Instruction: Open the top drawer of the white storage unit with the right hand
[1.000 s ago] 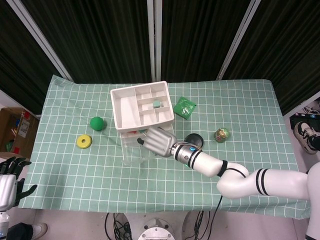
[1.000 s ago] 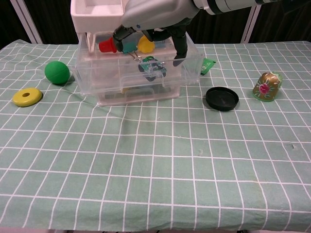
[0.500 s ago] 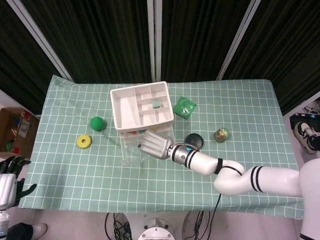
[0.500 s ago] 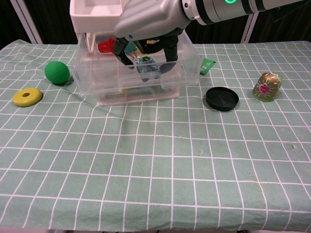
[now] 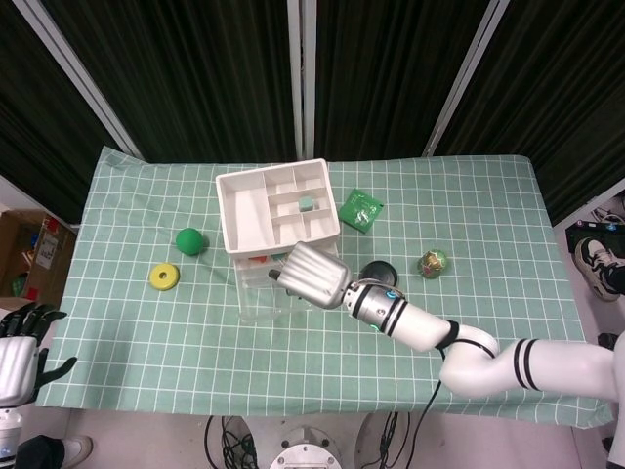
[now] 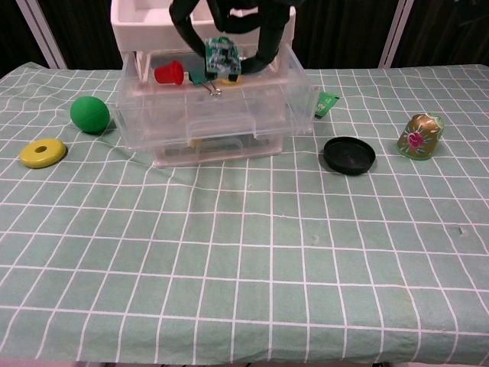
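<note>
From the head view, the white storage unit [image 5: 277, 207] stood on the green checked table [image 5: 508, 225], and everything else is placed against it. Its top drawer [image 5: 266, 291], clear plastic, projected out from under the unit toward me. My right hand [image 5: 311, 275] lay over the drawer's right part, back upward; its fingers were hidden beneath it, so I could not tell from here what they held. To the right of the unit lay a green packet [image 5: 360, 209], a black lid [image 5: 378, 274] nearer me, and a patterned can [image 5: 433, 263] further right. To its left lay a green ball [image 5: 189, 240] and a yellow ring [image 5: 164, 277]. My left hand [image 5: 20, 347] hung well clear of the unit, off the table's near left corner, fingers spread and holding nothing.

From the chest view, the drawer [image 6: 218, 115] stood pulled out in front of the unit [image 6: 153, 19]. My right hand's dark fingers [image 6: 263, 46] curved down over the drawer and pinched a small green circuit board [image 6: 221, 55] above its contents. A red cup-shaped piece [image 6: 169, 73] sat in the drawer to the left of the board. The lid [image 6: 349, 155] and the patterned can [image 6: 419, 137] lay right of the unit, the green ball [image 6: 90, 114] and ring [image 6: 43, 152] left of it.
</note>
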You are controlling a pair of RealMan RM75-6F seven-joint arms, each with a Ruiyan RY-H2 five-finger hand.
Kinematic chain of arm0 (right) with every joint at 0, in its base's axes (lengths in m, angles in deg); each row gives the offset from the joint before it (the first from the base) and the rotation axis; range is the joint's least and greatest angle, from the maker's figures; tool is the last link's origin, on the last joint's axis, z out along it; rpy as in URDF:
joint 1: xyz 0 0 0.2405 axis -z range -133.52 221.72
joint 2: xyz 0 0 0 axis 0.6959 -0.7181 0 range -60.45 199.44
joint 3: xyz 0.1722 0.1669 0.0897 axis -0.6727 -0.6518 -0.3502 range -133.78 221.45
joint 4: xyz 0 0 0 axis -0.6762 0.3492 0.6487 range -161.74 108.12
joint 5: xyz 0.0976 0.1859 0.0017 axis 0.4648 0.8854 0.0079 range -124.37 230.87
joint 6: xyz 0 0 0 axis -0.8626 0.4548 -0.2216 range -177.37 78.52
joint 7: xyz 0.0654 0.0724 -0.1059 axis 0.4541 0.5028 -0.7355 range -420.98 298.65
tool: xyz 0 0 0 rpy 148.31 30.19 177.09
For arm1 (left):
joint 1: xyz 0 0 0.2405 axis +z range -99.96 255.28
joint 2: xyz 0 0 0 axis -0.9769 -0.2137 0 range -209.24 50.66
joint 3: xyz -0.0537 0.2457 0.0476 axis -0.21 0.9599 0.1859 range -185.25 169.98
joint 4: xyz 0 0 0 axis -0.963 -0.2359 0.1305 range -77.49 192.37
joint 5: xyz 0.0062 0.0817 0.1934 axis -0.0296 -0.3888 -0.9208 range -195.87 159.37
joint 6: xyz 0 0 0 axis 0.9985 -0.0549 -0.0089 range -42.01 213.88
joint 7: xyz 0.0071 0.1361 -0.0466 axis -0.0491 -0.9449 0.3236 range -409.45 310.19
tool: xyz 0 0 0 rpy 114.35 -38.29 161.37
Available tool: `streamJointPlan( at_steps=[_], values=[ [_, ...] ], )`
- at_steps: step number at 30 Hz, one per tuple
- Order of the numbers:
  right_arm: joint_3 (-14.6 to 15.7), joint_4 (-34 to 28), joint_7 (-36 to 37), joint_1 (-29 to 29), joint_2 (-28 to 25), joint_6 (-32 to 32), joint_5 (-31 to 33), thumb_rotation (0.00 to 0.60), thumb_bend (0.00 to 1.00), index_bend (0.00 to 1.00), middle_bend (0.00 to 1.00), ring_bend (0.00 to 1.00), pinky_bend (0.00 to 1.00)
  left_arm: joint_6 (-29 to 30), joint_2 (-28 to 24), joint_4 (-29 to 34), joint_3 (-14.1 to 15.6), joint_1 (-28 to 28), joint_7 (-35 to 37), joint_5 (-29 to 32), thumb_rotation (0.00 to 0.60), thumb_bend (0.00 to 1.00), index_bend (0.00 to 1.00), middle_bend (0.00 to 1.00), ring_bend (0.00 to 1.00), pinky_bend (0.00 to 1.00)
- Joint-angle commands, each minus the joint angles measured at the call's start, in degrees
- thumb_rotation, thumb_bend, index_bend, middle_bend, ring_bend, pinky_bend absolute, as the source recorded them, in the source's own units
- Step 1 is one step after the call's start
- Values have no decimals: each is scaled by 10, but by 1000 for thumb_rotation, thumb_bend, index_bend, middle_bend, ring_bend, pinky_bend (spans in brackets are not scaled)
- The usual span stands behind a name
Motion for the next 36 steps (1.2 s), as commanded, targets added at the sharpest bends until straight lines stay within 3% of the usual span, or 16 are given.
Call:
streamJointPlan(
  at_steps=[1,5,10,13,17,24,31,34,36],
  values=[
    [21,-59,17,86,-39,113,-69,600,439,748,879,946,1000,-1,3,-3,-2,-5,2,-4,600,0,306,229,153,199],
    [70,-68,60,174,-62,208,-141,600,438,741,879,946,1000,-4,6,-7,-4,-12,4,-11,600,0,306,229,153,199],
    [131,-24,132,256,-60,281,-220,600,439,738,878,946,1000,-1,6,-4,-6,-17,1,-17,600,0,306,229,153,199],
    [161,22,166,291,-36,296,-254,600,438,737,879,946,1000,-1,7,0,-5,-20,-4,-21,600,0,306,229,153,199],
    [180,76,144,307,11,266,-281,600,438,713,879,946,1000,0,8,8,-2,-21,-12,-26,600,0,306,229,153,199],
    [159,160,96,299,118,193,-288,600,438,653,879,946,1000,5,7,19,0,-21,-23,-32,600,0,306,229,153,199],
    [132,213,60,278,189,136,-281,600,438,584,879,946,1000,6,8,18,3,-17,-21,-27,600,0,306,229,153,199],
    [118,233,28,276,212,121,-271,600,437,467,879,944,1000,5,11,14,4,-18,-18,-27,600,0,306,229,153,199],
    [113,233,11,279,219,115,-262,600,364,244,877,942,1000,4,12,12,4,-19,-17,-28,600,0,306,229,153,199]
  ],
)
